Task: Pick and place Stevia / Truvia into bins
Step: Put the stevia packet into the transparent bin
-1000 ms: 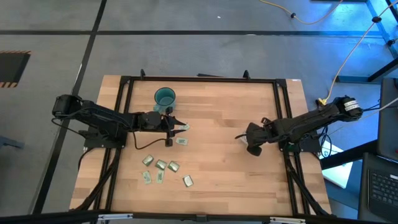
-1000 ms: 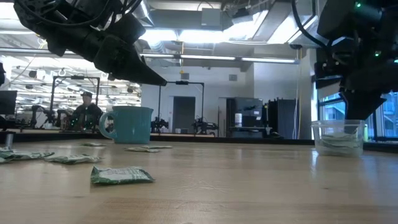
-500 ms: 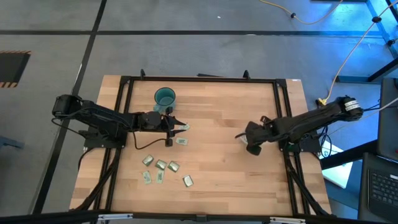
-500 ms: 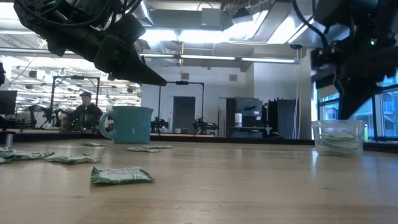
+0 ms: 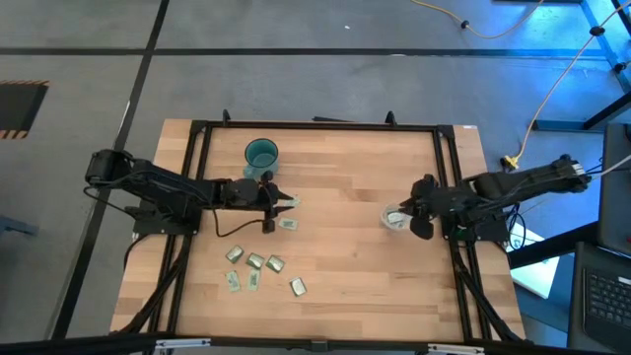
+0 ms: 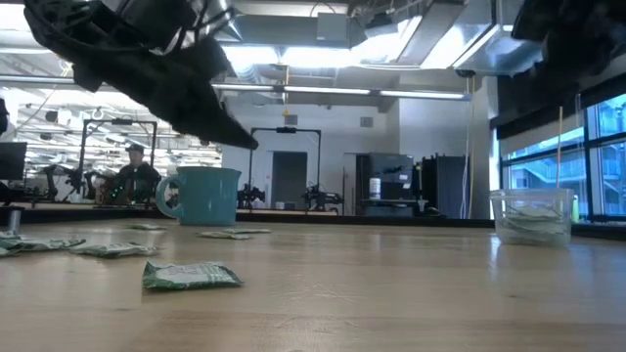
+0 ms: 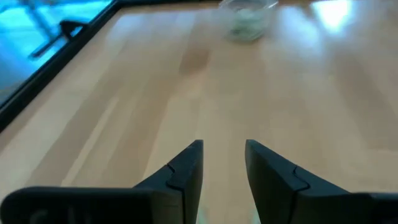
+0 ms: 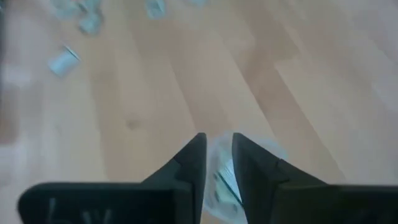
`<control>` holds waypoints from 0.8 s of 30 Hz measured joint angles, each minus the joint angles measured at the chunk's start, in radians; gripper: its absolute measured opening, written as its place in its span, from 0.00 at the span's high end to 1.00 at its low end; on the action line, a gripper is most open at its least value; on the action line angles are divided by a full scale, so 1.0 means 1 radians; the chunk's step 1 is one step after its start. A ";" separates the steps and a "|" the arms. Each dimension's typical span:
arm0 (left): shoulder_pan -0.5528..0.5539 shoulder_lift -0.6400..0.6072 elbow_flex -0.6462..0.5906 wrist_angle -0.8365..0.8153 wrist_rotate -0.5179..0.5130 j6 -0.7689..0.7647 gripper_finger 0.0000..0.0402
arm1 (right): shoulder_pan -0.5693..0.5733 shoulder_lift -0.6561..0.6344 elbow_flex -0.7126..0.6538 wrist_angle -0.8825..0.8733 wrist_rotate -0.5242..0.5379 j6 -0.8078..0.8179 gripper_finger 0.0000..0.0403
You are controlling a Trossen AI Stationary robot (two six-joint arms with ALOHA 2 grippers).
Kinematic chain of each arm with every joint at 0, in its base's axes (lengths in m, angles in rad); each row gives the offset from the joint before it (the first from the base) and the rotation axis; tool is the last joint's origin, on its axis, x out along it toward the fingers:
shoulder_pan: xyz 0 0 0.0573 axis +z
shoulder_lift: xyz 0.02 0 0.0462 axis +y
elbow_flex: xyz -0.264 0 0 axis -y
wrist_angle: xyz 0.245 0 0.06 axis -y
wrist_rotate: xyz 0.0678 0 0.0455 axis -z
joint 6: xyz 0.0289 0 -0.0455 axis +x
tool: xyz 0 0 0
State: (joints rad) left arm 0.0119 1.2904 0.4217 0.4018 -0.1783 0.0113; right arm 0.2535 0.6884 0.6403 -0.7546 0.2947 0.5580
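Right gripper (image 8: pixel 217 155), fingers narrowly apart (holding nothing), hovers over the clear cup (image 5: pixel 394 218).

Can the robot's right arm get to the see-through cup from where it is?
Probably yes. The right end effector sits right beside the clear cup, on its right-hand side in the high view, and nothing lies between them. Its fingers are slightly parted just above the cup.

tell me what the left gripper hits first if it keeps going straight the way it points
Probably nothing nearby: ahead of the left gripper lies bare table, with the clear cup far across, slightly off its line. Depth is hard to judge, so that cup is only a maybe.
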 joint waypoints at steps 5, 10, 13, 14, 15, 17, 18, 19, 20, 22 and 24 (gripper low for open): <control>0.012 0.066 0.000 -0.022 -0.081 -0.030 0.72 | 0.000 -0.087 -0.048 0.111 0.000 -0.101 0.80; 0.019 0.137 0.000 -0.019 -0.095 -0.093 0.72 | 0.000 -0.105 -0.066 0.109 0.000 -0.116 0.80; 0.018 0.171 0.000 -0.012 -0.116 -0.119 0.72 | 0.000 -0.102 -0.076 0.107 0.000 -0.116 0.80; 0.018 0.181 0.000 -0.009 -0.119 -0.129 0.72 | 0.000 -0.101 -0.078 0.108 0.000 -0.116 0.80; 0.018 0.191 0.000 -0.009 -0.119 -0.132 0.72 | 0.000 -0.101 -0.081 0.110 0.000 -0.116 0.80; 0.018 0.213 0.000 -0.010 -0.120 -0.133 0.72 | 0.000 -0.101 -0.088 0.114 0.000 -0.118 0.80; 0.018 0.225 0.000 -0.007 -0.120 -0.133 0.72 | 0.000 -0.101 -0.090 0.115 0.000 -0.118 0.80; 0.018 0.236 0.000 -0.007 -0.120 -0.135 0.72 | 0.000 -0.101 -0.091 0.115 0.000 -0.117 0.80; 0.018 0.248 0.000 -0.008 -0.120 -0.142 0.72 | 0.000 -0.100 -0.091 0.115 0.000 -0.117 0.80; 0.018 0.270 0.000 -0.007 -0.119 -0.157 0.72 | 0.000 -0.100 -0.091 0.116 0.000 -0.117 0.80; 0.018 0.290 0.000 -0.005 -0.119 -0.168 0.72 | 0.000 -0.100 -0.091 0.116 0.000 -0.118 0.80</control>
State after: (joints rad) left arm 0.0303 1.5799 0.4221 0.3969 -0.2974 -0.1562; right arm 0.2535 0.5880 0.5495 -0.6384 0.2943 0.4404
